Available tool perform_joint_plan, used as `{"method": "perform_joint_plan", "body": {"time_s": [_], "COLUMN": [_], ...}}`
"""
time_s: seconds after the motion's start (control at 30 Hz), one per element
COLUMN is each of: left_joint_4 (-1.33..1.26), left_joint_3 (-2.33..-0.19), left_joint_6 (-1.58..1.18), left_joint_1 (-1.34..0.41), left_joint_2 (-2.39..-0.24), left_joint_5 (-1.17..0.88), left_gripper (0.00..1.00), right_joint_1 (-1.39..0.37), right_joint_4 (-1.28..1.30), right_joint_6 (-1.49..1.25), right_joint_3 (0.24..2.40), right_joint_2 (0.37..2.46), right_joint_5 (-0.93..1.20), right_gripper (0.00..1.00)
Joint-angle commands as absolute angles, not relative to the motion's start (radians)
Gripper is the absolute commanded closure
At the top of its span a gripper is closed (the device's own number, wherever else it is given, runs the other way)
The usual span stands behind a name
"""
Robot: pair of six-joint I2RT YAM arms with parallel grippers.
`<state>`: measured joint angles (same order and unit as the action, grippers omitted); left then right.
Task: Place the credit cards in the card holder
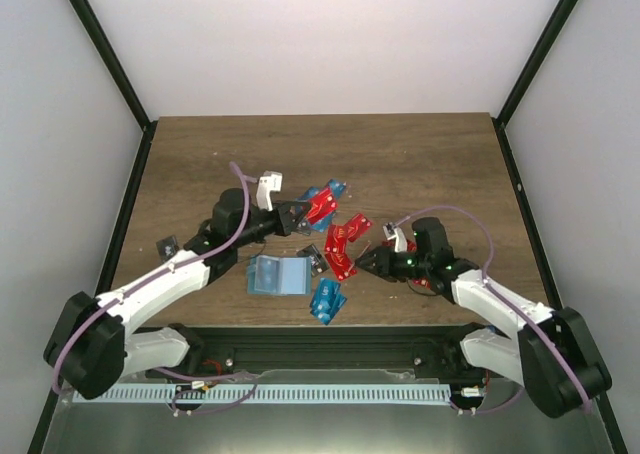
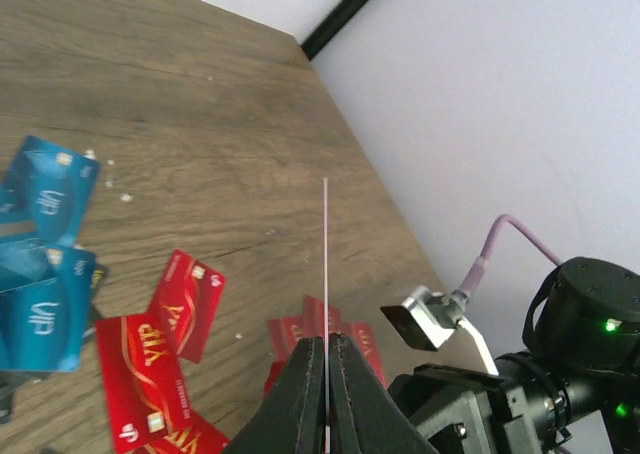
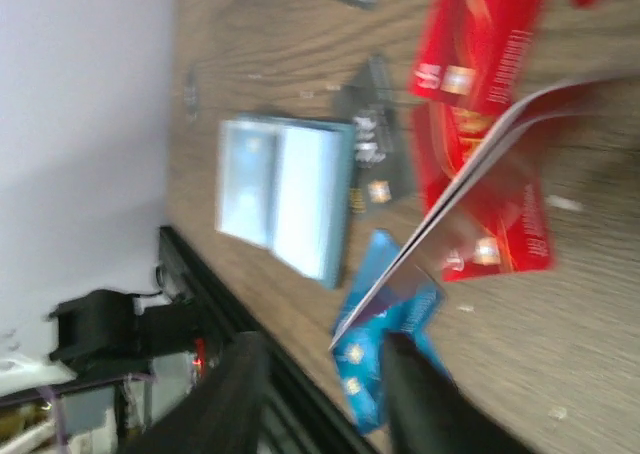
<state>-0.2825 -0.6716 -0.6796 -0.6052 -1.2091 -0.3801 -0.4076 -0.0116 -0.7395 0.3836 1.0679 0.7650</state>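
Credit card (image 1: 320, 211) pinched in left gripper (image 2: 326, 342)

Top view: high behind, facing down on brown wooden table (image 1: 400, 154); wrist views: close, low, sharing thin red rectangular cards (image 1: 341, 246)

Gold "VIP" across a red credit card (image 2: 135, 379), gold "VIP" again on a second red card (image 2: 190, 302), pale "VIP" on a blue card (image 2: 52, 196) and on another blue card (image 2: 40, 319), finer print unreadable.
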Motion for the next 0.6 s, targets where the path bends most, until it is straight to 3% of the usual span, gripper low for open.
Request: {"method": "perform_joint_plan", "body": {"time_s": [0.0,0.07,0.13,0.33,0.57], "left_joint_4": [-0.147,-0.141,-0.137,-0.202,-0.313], "left_joint_3": [-0.686,-0.673,-0.652,-0.585,-0.532], "left_joint_6": [-0.631,-0.635,-0.652,-0.786,-0.913], "left_joint_1": [-0.601,-0.601,-0.601,-0.603,-0.603], "left_joint_2": [-1.151,-1.123,-1.086,-0.994,-0.939], "left_joint_5": [-0.27,-0.267,-0.262,-0.302,-0.373], "left_gripper": [0.96,0.96,0.96,0.96,0.96], "right_joint_1": [-0.397,-0.397,-0.397,-0.415,-0.548], "right_joint_4": [0.13,0.162,0.177,-0.103,-0.416], "right_joint_6": [-0.707,-0.698,-0.683,-0.786,-0.902], "right_joint_3": [0.457,0.495,0.526,0.502,0.537], "right_joint_2": [1.119,1.115,1.093,1.012,1.097], "right_joint_5": [0.599,0.562,0.554,0.744,0.732], "right_gripper": [0.51,0.33,0.26,0.21,0.23]}}
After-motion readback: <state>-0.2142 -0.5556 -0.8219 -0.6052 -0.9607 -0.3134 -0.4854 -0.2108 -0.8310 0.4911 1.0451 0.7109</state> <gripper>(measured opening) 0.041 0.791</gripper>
